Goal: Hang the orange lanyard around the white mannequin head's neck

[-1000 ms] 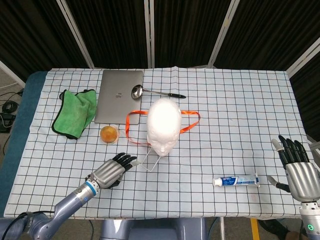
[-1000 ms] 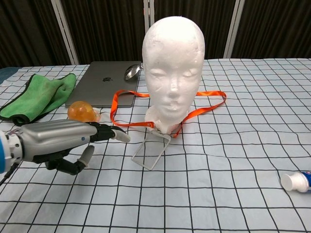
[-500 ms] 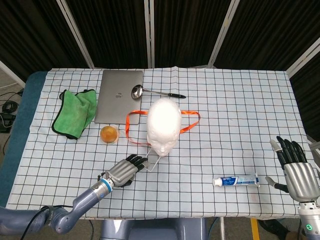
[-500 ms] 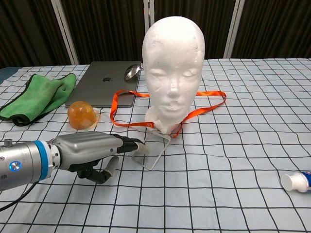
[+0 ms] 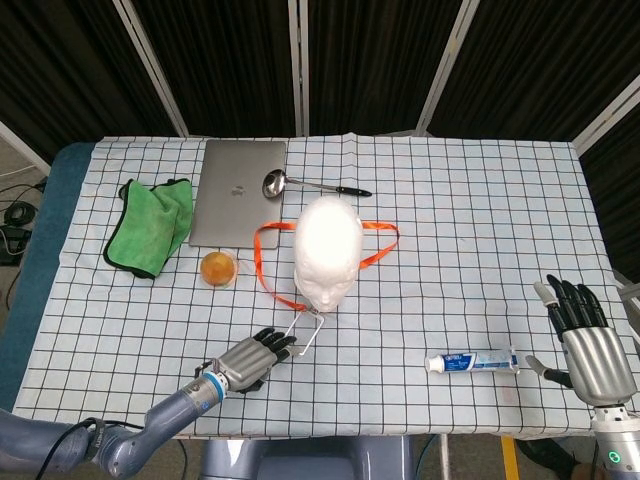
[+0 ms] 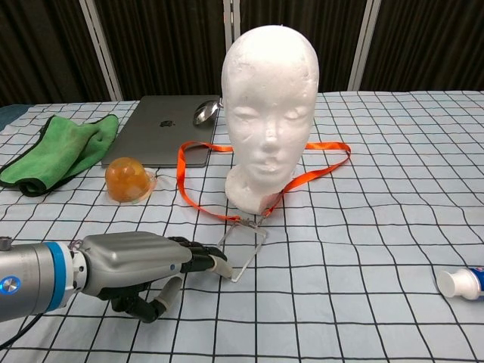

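Cloth in crumpled green folds (image 5: 150, 225) lies near the left edge of the white, black-gridded tablecloth (image 5: 480, 250). Beside it, toward the far edge, sits a closed silver laptop (image 5: 238, 190), with a metal ladle (image 5: 300, 185) just to its right. A small orange dome-shaped object (image 5: 218, 268) rests in front of the laptop.

Near the front edge, the robot's left hand (image 6: 132, 265) lies low on the cloth, palm down, its fingers (image 6: 200, 257) stretched forward and touching the near corner of a clear plastic badge holder (image 6: 243, 243); whether they pinch it cannot be told.

The badge holder lies flat just in front of the white foam mannequin head (image 5: 327, 250), which stands upright in the middle of the table. The orange lanyard (image 6: 189, 193) clips to the holder and lies on the cloth, looping around the base of the head, one side bulging left toward the laptop and the other reaching right.

A white toothpaste tube (image 5: 472, 361) lies near the front edge, right of centre. The right hand (image 5: 590, 345) hovers at the front right corner, palm down, fingers apart and holding nothing.
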Robot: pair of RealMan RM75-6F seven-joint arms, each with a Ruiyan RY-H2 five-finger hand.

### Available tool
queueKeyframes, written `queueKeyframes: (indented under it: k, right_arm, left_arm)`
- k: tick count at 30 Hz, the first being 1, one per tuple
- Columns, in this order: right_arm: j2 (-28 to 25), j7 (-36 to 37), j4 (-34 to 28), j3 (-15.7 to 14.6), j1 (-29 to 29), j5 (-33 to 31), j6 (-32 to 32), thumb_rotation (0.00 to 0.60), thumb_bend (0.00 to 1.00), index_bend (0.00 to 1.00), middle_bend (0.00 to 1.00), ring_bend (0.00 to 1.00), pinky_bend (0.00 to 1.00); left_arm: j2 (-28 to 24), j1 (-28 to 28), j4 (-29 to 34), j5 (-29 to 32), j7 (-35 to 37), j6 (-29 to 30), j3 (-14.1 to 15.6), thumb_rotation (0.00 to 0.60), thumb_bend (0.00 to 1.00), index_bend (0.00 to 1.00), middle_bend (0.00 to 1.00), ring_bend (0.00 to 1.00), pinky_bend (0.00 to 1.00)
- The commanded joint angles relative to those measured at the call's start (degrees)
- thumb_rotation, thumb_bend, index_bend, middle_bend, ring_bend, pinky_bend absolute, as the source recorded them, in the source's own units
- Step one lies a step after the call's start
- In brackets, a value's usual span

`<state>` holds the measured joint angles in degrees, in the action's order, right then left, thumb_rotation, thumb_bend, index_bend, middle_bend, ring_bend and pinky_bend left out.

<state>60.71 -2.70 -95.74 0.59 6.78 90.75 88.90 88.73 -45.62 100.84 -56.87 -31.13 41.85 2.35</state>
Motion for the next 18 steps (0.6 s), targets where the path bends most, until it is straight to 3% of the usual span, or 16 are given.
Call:
queueKeyframes:
  k: [1,10,18]
  right_arm:
    - [0.0,0.0,0.0,0.1,-0.1,0.1,0.1,0.600,0.00,0.00,0.00,0.00,0.00]
    - [0.0,0.3,0.1,0.7,-0.4,0.2,-0.1,0.600,0.00,0.00,0.00,0.00,0.00]
    - [0.0,0.2,0.0,1.0,-0.6,0.4,-0.1,0.600,0.00,0.00,0.00,0.00,0.00]
  left_arm:
    - [-0.6,-1.4,1.7,2.2,-2.2,0.6,0.9,0.600,1.00,0.00,0.00,0.00,0.00]
    - [-1.9,-3.7,5.0,6.2,-4.7,1.5,3.1,0.600,1.00,0.00,0.00,0.00,0.00]
    - [-2.0,-4.7,7.4,5.2,-4.2,1.4,4.3,0.600,1.00,0.00,0.00,0.00,0.00]
